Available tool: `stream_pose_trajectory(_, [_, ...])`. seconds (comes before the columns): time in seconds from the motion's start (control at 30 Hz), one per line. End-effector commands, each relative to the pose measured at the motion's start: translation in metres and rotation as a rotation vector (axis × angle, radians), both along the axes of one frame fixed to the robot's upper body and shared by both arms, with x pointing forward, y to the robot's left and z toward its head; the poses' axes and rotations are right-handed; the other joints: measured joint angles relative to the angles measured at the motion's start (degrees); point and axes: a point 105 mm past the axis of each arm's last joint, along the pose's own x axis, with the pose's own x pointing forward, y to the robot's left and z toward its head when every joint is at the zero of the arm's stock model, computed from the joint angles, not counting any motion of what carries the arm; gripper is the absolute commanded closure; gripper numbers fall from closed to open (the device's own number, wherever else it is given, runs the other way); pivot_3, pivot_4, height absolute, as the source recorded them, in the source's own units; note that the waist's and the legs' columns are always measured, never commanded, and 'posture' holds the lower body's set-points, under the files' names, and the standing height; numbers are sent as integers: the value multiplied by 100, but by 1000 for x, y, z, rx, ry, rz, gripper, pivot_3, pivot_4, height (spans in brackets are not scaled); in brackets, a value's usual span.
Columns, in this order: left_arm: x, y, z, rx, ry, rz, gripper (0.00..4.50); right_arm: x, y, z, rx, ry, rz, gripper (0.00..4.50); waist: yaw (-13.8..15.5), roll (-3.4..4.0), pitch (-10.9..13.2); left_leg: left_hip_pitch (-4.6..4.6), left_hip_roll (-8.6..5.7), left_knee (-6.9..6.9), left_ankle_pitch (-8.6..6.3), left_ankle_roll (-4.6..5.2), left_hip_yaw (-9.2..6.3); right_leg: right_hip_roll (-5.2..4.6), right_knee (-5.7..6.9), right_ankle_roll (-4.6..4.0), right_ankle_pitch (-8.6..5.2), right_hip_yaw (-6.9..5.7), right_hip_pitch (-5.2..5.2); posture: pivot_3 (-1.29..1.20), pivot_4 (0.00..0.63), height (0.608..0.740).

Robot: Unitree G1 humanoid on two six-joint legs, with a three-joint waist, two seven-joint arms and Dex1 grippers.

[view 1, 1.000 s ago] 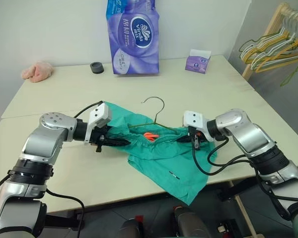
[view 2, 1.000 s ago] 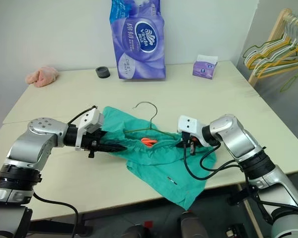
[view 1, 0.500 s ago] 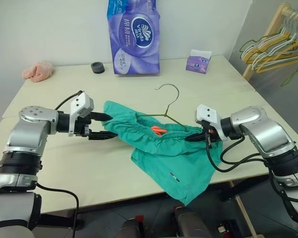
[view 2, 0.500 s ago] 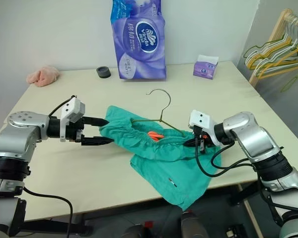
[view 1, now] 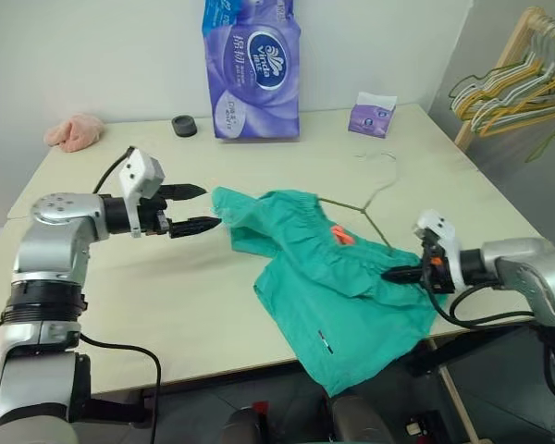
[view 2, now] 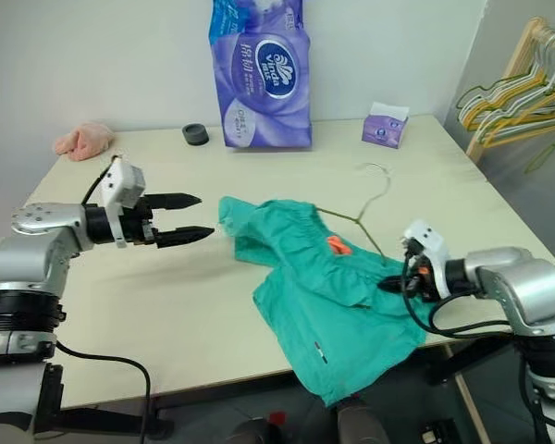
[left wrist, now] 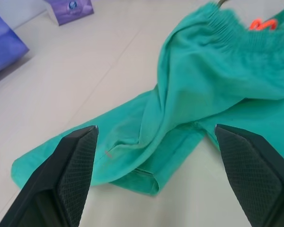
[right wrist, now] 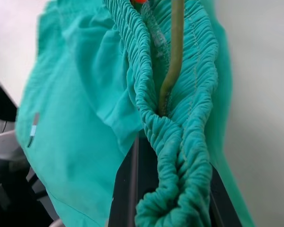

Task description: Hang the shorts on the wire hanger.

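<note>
The shorts (view 1: 338, 287) lie crumpled on the pale worktop (view 1: 166, 287), one leg spilling over the near edge, the gathered waistband and a small orange tag (view 1: 340, 235) turned toward the far side. The wire hanger (view 1: 365, 199) is threaded into the waistband: its thin olive wire runs out of the cloth toward the far right, and the curved hook sticks up above the bare worktop. The right gripper (view 1: 396, 274) sits at the right end of the shorts with its jaws closed on the bunched waistband, and in the right wrist view the hanger's wire goes down into the folds just above that grip. The left gripper (view 1: 196, 208) hovers just left of the shorts, clear of the cloth, its jaws spread wide and empty. At the far edge stand a purple pack of tissue rolls (view 1: 252, 69), a small purple tissue box (view 1: 371, 116), a dark tape roll (view 1: 183, 126) and a pink cloth lump (view 1: 72, 132). More hangers (view 1: 509, 88) hang on a rack to the right.
</note>
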Motion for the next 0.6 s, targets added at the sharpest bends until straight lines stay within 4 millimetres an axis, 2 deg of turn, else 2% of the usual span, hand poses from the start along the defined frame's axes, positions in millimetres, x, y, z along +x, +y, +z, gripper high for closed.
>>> stream_pose_trajectory(0.03, [-18,-33,18,-81,1,-151,365,1,-18,7,4,-43,-132,4500,12,0,0,0,0,2,0,0,0,0,0,0,0,-1,2,-233,103,740])
stream_pose_trajectory(0.17, [-36,-72,26,-168,58,-301,365,-6,-42,2,46,-19,-346,4500,53,1,1,2,-2,4,0,0,8,1,0,2,-1,7,6,-252,111,740])
stream_pose_trajectory(0.27, [-45,-104,28,-206,82,-417,365,-18,-70,-2,46,19,-546,4500,58,7,5,4,-2,3,0,1,11,5,2,2,-1,10,7,-276,119,740])
stream_pose_trajectory(0.37, [-51,-122,28,-212,90,-486,365,-30,-83,-4,41,47,-639,4500,56,10,6,5,-6,4,0,1,14,8,1,8,-4,13,10,-300,126,740])
stream_pose_trajectory(0.47, [-51,-150,37,-238,36,-559,365,-47,-106,-3,11,26,-758,4500,61,16,10,7,-10,4,-1,3,13,11,2,17,-10,15,14,-325,133,740])
stream_pose_trajectory(0.6, [-43,-181,36,-179,-161,-559,365,-58,-132,5,-46,-37,-906,4500,-60,42,24,34,-16,2,-14,25,41,18,-3,25,-15,25,38,-357,142,740])
